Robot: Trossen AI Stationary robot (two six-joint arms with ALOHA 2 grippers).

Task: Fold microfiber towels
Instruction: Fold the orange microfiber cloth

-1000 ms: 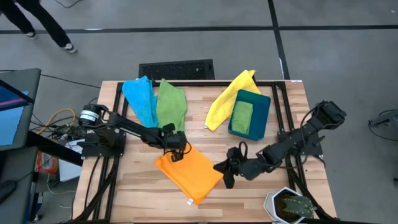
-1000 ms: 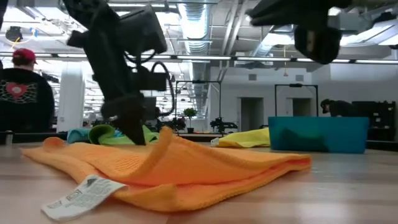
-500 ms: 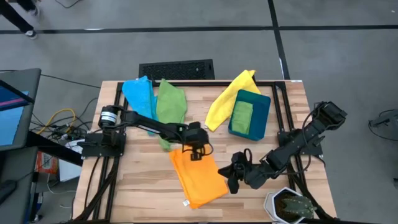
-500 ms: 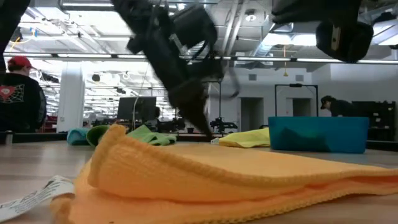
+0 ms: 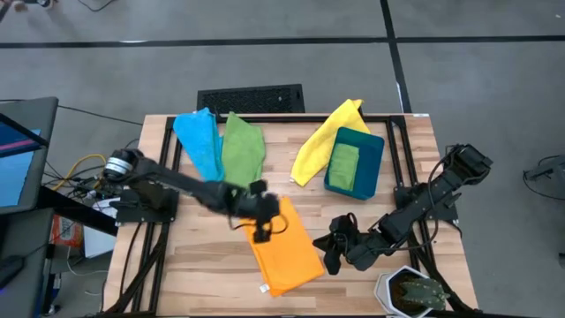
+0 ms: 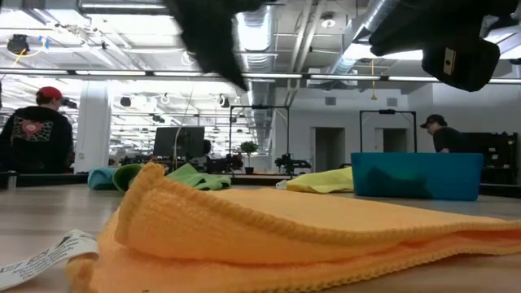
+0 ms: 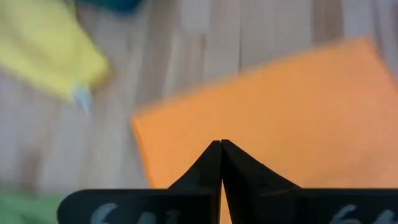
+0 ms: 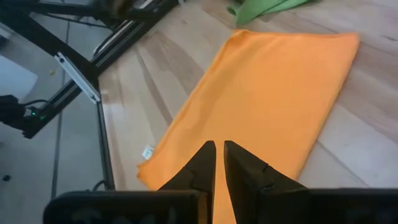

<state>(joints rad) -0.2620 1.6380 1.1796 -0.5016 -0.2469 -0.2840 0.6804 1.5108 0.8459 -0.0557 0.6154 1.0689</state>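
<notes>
The folded orange towel point(image 5: 284, 248) lies in the middle of the worktop point(image 5: 190, 265), and bare wood stays open on its left side and in front of it. The left claw point(image 5: 261, 235) hangs closed over its upper left edge. The right claw point(image 5: 331, 252) waits just to its right. Behind it, the teal bin point(image 5: 372, 159), yellow towel point(image 5: 318, 141), green towel point(image 5: 243, 146) and blue towel point(image 5: 199, 141) block the far side.
</notes>
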